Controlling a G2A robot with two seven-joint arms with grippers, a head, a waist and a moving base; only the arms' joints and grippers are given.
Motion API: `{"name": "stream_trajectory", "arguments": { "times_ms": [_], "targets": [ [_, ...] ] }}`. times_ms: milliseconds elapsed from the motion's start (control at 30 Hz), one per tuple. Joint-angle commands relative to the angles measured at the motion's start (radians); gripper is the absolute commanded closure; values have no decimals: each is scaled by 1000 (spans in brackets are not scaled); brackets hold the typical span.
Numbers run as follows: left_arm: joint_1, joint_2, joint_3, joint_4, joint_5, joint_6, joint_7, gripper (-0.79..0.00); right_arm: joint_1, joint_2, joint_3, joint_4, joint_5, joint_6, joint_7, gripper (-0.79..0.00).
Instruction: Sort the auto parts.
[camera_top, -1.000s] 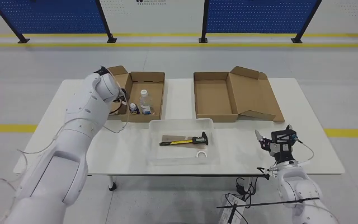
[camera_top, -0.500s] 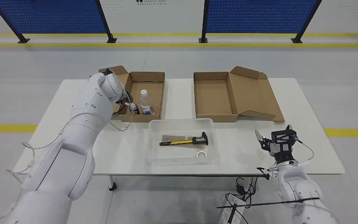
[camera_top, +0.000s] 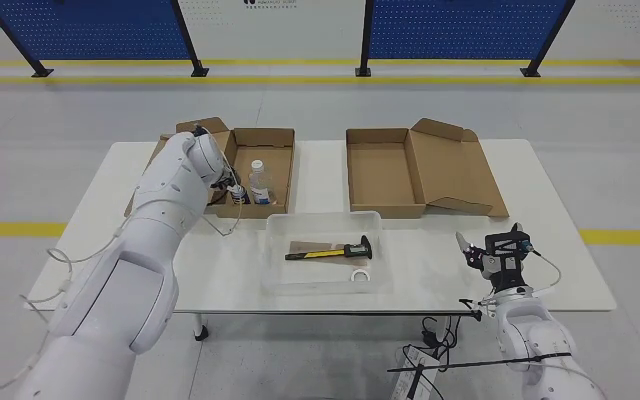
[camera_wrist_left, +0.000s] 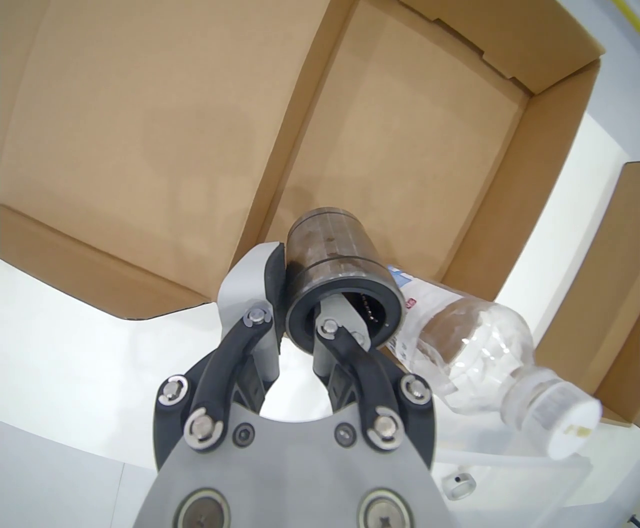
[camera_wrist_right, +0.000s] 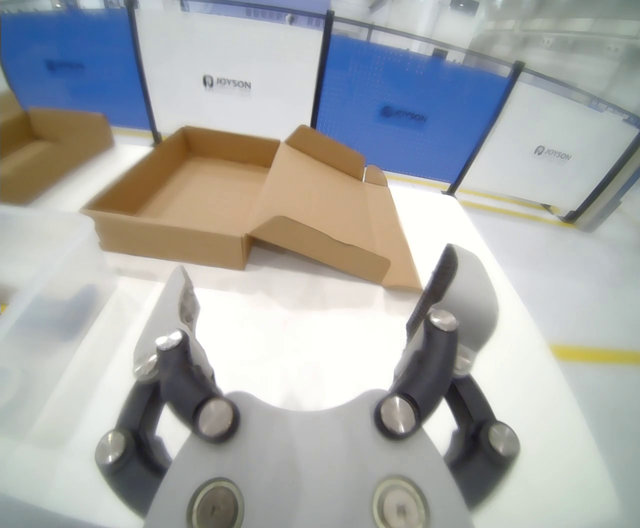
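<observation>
From above, my left arm (camera_top: 175, 200) bends over the left cardboard box (camera_top: 268, 150) on the white table (camera_top: 430, 255), its tip at the box's near corner beside a plastic bottle (camera_top: 259, 182); a clear tray (camera_top: 372, 222) in the middle holds a yellow-handled tool (camera_top: 325, 251) and a white ring (camera_top: 359, 277), with the right cardboard box (camera_top: 385, 178) lying open behind it. At my left wrist, my left pincer (camera_wrist_left: 310, 300) clamps a dark metal cylinder (camera_wrist_left: 332, 260), one finger inside its bore, over the box. At my right wrist, my right pincer (camera_wrist_right: 315, 295) gapes wide above bare table
</observation>
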Motion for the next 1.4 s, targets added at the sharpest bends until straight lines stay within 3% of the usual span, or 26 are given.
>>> {"name": "stream_trajectory", "arguments": {
  "times_ms": [0,367,667,933,1133,1167,1267,1367],
  "targets": [
    [-2,-4,2,9,3,-1,-1,-22,0,0,0,0,0,0,0,-785],
    [-8,-22,13,42,25,-7,-4,-22,0,0,0,0,0,0,0,-785],
    [-11,-35,20,65,44,-1,-10,-80,0,0,0,0,0,0,0,-785],
    [-17,-42,19,83,53,5,-8,-314,0,0,0,0,0,0,0,-785],
    [-20,-45,16,93,55,4,-5,-391,0,0,0,0,0,0,0,-785],
    [-22,-45,15,95,54,2,-6,-428,0,0,0,0,0,0,0,-785],
    [-32,-43,6,96,45,4,0,-785,0,0,0,0,0,0,0,-785],
    [-46,-40,-4,97,35,1,4,-785,0,0,0,0,0,0,0,-785]
  ]
}}
